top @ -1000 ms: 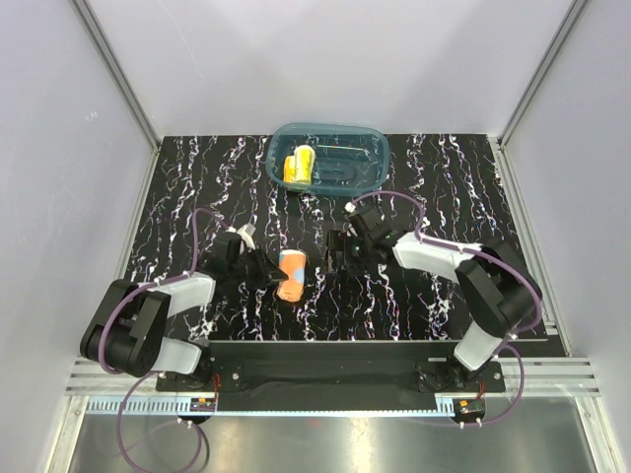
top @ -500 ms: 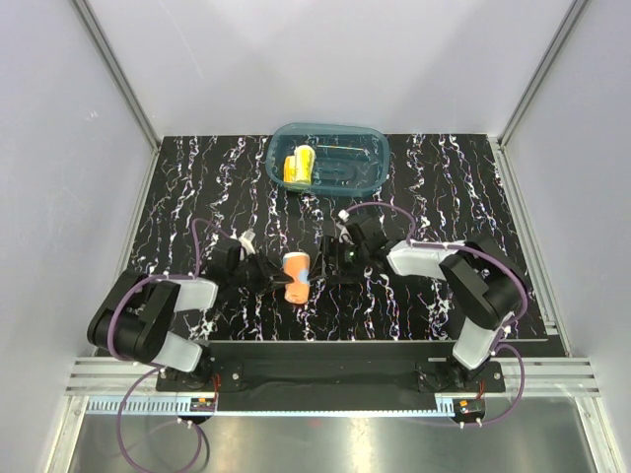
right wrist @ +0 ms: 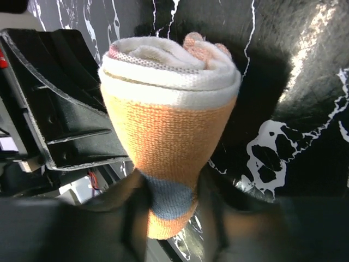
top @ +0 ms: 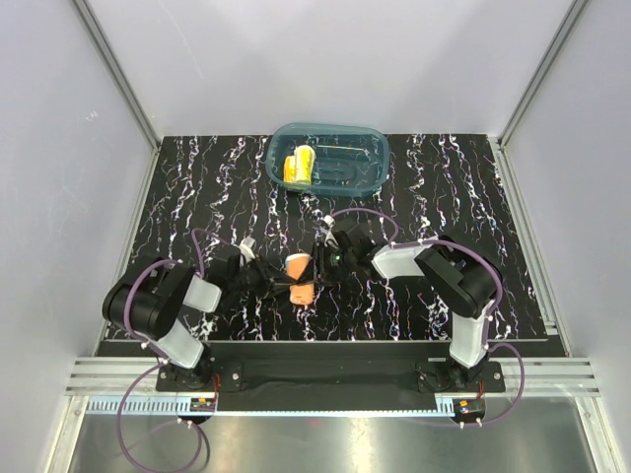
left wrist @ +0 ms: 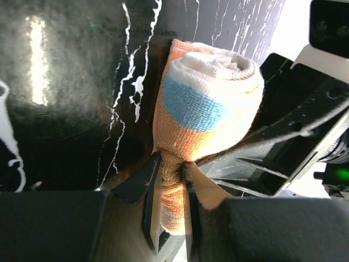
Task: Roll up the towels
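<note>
Towel, orange: orange towel (top: 299,279) is rolled into a tight cylinder, lying near the middle of the black marbled table (top: 197,187), held between the two grippers.
Left gripper: left gripper (top: 273,280) reaches in from the left; in the left wrist view (left wrist: 170,202) its thin dark fingers (left wrist: 151,191) are drawn close together, pinching the near end of the roll (left wrist: 202,103) into a narrow neck.
Roll seen from the left: the far end flares wide, showing the white spiral of layers and a light-blue stripe; the squeezed orange end sits right between the fingertips.
Right gripper: right gripper (top: 321,266) comes in from the right, touching the roll on the opposite side.
Right wrist view: gripper (right wrist: 172,218) has blurred fingers (right wrist: 128,218) pressed against both sides of the towel's (right wrist: 169,136) tapered end, which carries a bluish band; grip is still closing on the cloth.
Grippers relative to each other: directly facing, the roll alone between them; the right gripper's black body (left wrist: 294,136) fills the right side of the left wrist view.
Towel, yellow: yellow towel (top: 299,166) is rolled and sits in the left part of the teal tub (top: 370,148).
Tub position: at the far edge of the table, well apart from both grippers.
</note>
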